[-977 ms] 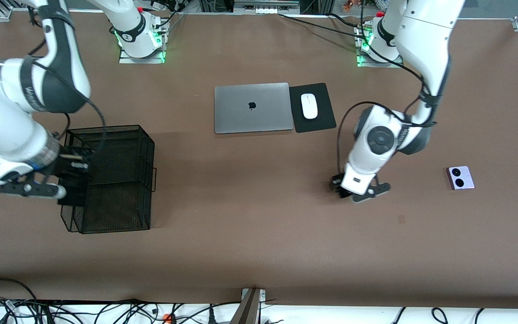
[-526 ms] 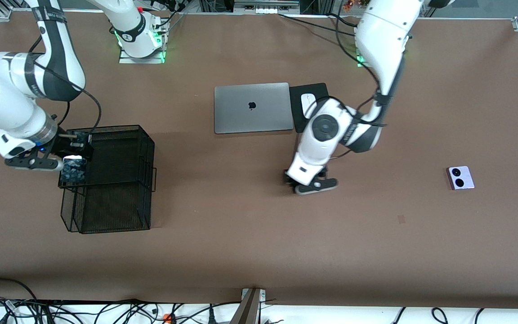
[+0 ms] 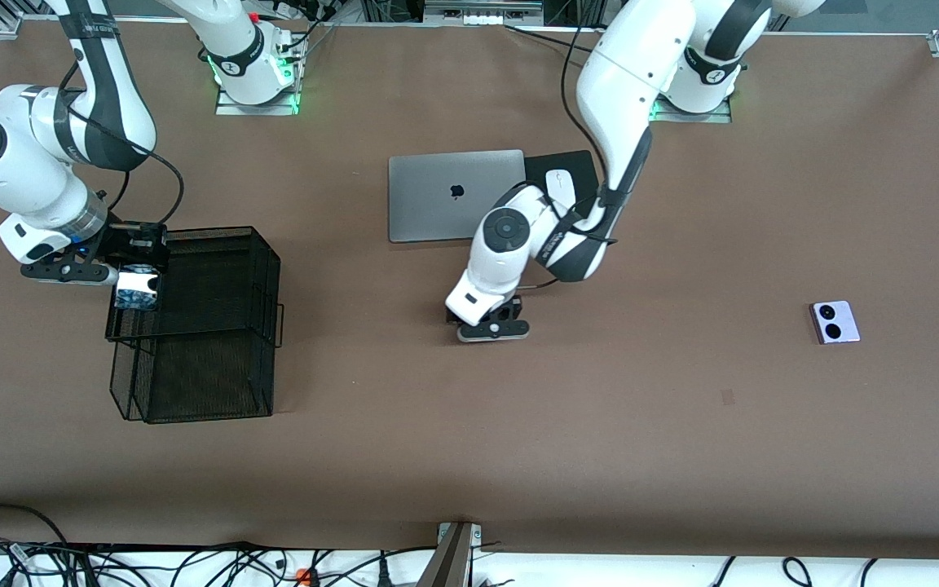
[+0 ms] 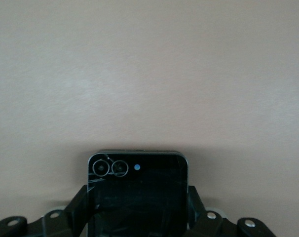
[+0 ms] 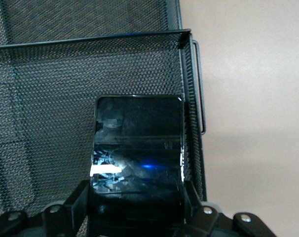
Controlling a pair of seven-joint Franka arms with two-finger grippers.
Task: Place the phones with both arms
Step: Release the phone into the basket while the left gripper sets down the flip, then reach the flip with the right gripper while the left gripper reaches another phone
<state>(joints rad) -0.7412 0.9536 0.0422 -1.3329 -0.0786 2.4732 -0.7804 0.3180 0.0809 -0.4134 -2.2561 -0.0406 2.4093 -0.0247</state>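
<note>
Long black phone: being pinched between the jaws of the right gripper, hanging over the rim of the black mesh basket at that basket's edge toward the right arm's end of the surface. Screen catching glare; lower end pointing down into the basket in the right wrist view.

Small squarish black phone: being carried in the left gripper, jaws clamping its two side edges, twin lenses facing the wrist camera. Hanging over bare surface, well apart from the basket and in front of the silver laptop.

Lilac-white phone: lying flat, untouched, farthest of all from the basket, toward the left arm's end.

White mouse on its dark pad: sitting just beside the laptop, partly covered by the left arm; not part of the job.

Judgement on the step in hand: lowering and releasing the long phone into the basket while bringing the small one across. Advisable: keeping the long phone clear of the mesh rim before descending, lowering well inside before parting the jaws, avoiding a drop from height. Holding the left arm short of the basket until the right arm clears, so avoiding contact between the two wrists. Keeping the small phone level, grip being on narrow edges only.
</note>
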